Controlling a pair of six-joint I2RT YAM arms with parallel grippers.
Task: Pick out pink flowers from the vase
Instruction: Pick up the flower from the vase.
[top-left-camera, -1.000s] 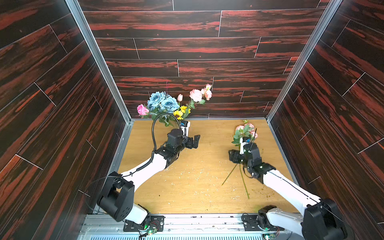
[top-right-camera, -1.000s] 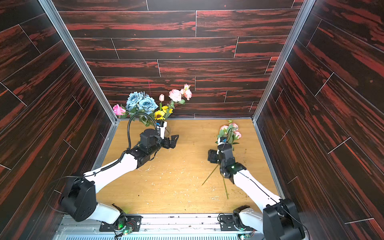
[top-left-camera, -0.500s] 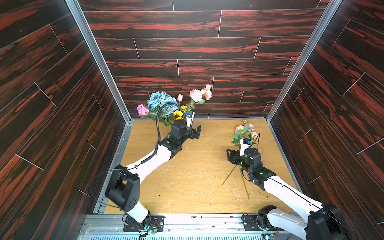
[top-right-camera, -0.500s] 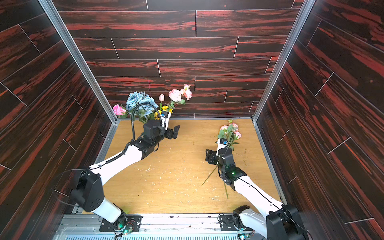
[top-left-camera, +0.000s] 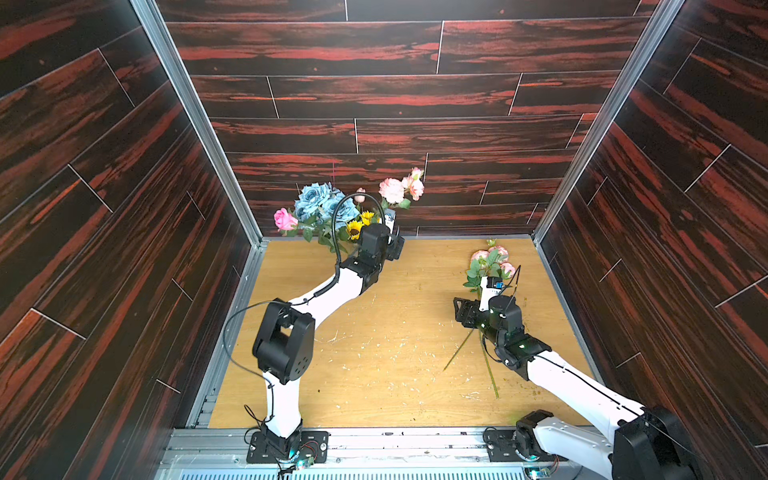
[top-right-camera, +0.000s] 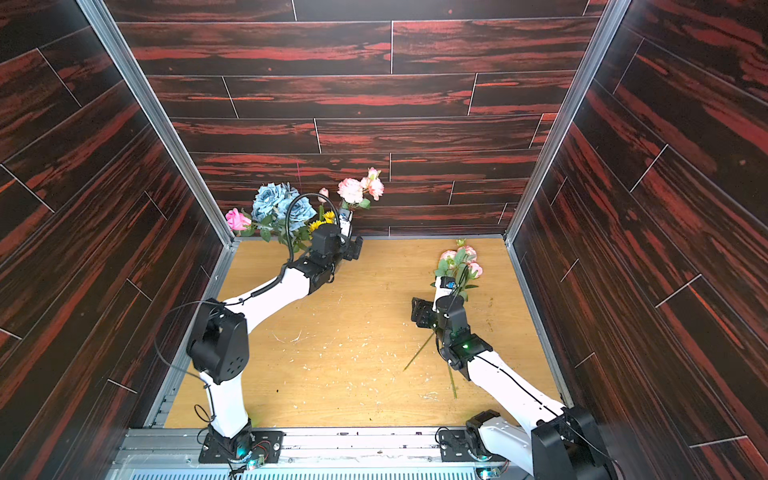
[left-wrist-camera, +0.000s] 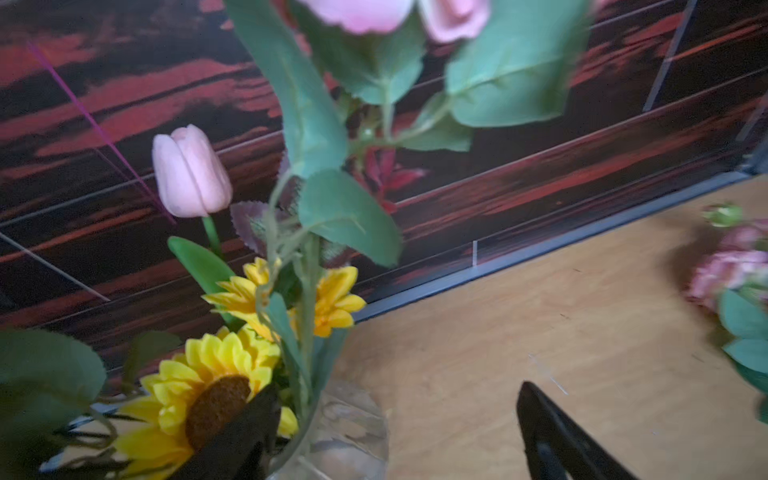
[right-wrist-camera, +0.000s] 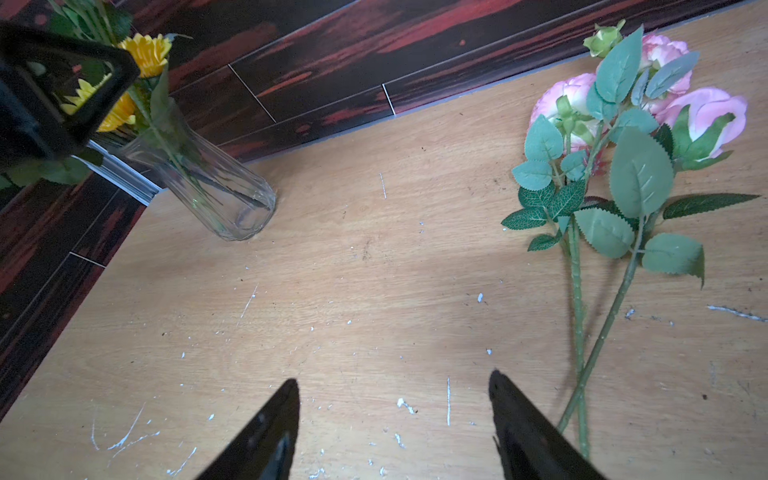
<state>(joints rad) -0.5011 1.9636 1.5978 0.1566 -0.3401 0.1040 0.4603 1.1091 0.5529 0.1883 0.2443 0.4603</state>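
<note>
Left arm (top-left-camera: 332, 295) advanced to vase (right-wrist-camera: 199, 178), jaws apart, pink flowers (right-wrist-camera: 561, 95) on table (right-wrist-camera: 374, 291)

Left arm (top-left-camera: 328, 297), right arm (top-left-camera: 577, 384): white link shells, black joint housings. Elbow block (top-left-camera: 282, 345) black, with small round holes. Thin black cable (top-left-camera: 360, 194) loops over left wrist. Green light (top-right-camera: 465, 345) on right forearm joint. Right gripper (right-wrist-camera: 394, 378): black, tapered fingers. Black base plates (top-left-camera: 286, 446), wires showing.

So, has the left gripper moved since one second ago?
Yes. In both top views the left gripper has moved nearer to the back wall.
</note>
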